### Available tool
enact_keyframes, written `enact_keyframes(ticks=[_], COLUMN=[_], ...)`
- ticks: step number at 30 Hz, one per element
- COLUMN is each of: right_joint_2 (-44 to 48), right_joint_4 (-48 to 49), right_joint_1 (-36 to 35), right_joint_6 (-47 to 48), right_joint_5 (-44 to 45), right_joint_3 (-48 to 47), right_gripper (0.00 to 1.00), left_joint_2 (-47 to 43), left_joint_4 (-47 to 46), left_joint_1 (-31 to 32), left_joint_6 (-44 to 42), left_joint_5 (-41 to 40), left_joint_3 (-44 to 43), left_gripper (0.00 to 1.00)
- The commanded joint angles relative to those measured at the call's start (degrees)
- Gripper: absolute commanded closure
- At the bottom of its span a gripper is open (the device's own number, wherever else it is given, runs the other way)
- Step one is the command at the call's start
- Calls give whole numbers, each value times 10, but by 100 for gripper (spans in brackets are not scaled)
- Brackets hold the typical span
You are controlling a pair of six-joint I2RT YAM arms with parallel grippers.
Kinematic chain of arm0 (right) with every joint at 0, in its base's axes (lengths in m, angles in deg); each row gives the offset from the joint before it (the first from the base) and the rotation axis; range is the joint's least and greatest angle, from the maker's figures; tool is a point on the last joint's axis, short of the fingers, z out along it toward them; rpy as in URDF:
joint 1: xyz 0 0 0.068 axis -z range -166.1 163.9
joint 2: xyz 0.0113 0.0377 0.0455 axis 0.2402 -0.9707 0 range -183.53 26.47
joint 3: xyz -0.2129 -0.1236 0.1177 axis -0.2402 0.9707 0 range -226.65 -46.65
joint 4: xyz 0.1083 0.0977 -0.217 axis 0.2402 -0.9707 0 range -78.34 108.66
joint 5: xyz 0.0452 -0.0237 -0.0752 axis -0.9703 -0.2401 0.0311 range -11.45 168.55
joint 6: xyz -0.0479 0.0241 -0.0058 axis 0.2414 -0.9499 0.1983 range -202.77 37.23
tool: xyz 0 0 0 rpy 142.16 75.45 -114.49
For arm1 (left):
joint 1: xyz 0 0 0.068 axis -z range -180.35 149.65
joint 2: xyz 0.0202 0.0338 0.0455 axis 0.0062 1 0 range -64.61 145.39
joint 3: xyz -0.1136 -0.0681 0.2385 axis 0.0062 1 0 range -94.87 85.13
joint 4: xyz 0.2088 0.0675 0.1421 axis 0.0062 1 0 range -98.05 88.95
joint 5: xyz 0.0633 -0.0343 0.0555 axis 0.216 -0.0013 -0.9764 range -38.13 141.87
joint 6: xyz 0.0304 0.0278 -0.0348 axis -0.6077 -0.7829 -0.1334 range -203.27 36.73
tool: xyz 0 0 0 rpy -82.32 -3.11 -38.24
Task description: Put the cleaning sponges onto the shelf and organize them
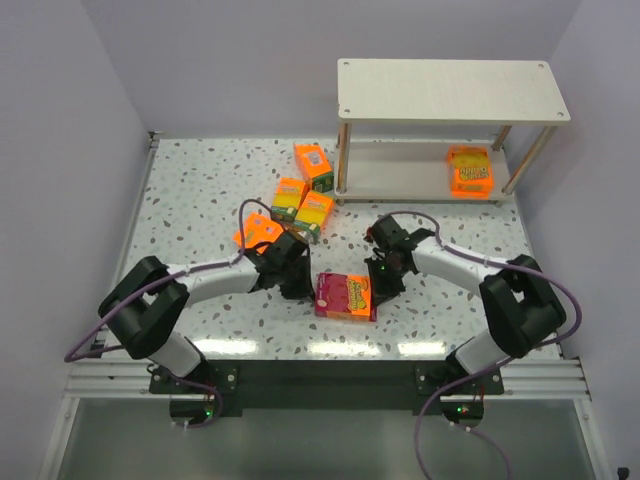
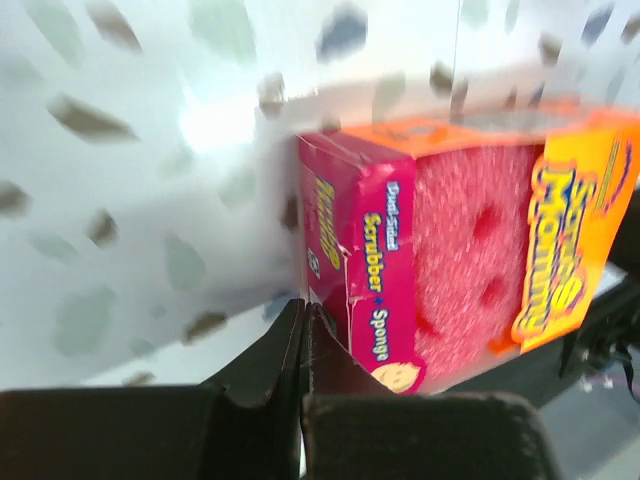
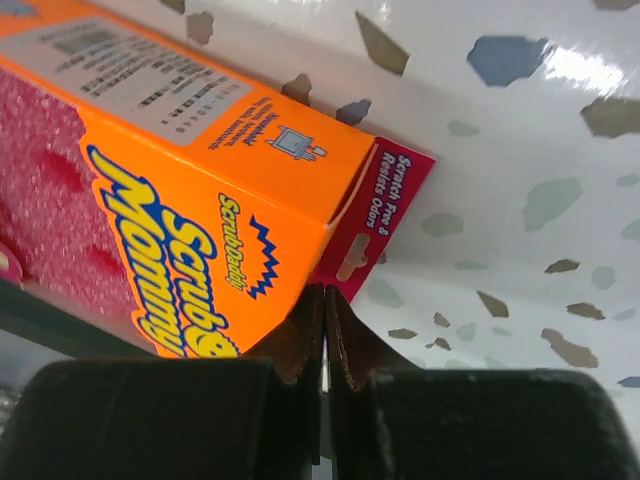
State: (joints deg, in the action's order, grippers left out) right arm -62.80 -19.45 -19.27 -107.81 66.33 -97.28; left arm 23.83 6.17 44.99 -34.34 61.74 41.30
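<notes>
A magenta and orange sponge pack lies flat on the table between my two grippers. My left gripper is shut and empty, its tips at the pack's left end; in the left wrist view the gripper meets the pack's magenta corner. My right gripper is shut and empty at the pack's right end; in the right wrist view the gripper sits just under the pack's orange face and magenta hang tab. The shelf stands at the back right with one orange sponge pack on its lower board.
Several more orange sponge packs lie left of the shelf: one by its left leg, two side by side, and one under the left arm's cable. Walls close in the table's left, back and right.
</notes>
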Motion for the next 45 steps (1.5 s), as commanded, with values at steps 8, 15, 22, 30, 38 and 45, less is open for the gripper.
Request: enact_keyframes(ticks=[8, 15, 22, 30, 38, 45], right_joint_2=[75, 102, 164, 226, 198, 159], right_joint_4=[-2, -66, -101, 50, 173, 200], right_joint_1=[-12, -12, -12, -12, -12, -12], right_joint_6=[-69, -136, -217, -304, -375, -396], right_joint_5=[2, 121, 187, 80, 76, 62], right_joint_3=[12, 10, -1, 83, 132, 145], right_gripper=[84, 43, 33, 36, 45, 59], left_joint_2=[89, 35, -58, -143, -230, -274], left_joint_4=[-26, -11, 16, 52, 96, 121], left_joint_1=[-53, -71, -77, -79, -79, -83], left_joint_6=[-88, -88, -85, -76, -68, -58], left_joint_5=[16, 2, -9, -20, -47, -64], left_joint_3=[-140, -106, -62, -56, -47, -23], left_gripper=[100, 100, 100, 100, 100, 100])
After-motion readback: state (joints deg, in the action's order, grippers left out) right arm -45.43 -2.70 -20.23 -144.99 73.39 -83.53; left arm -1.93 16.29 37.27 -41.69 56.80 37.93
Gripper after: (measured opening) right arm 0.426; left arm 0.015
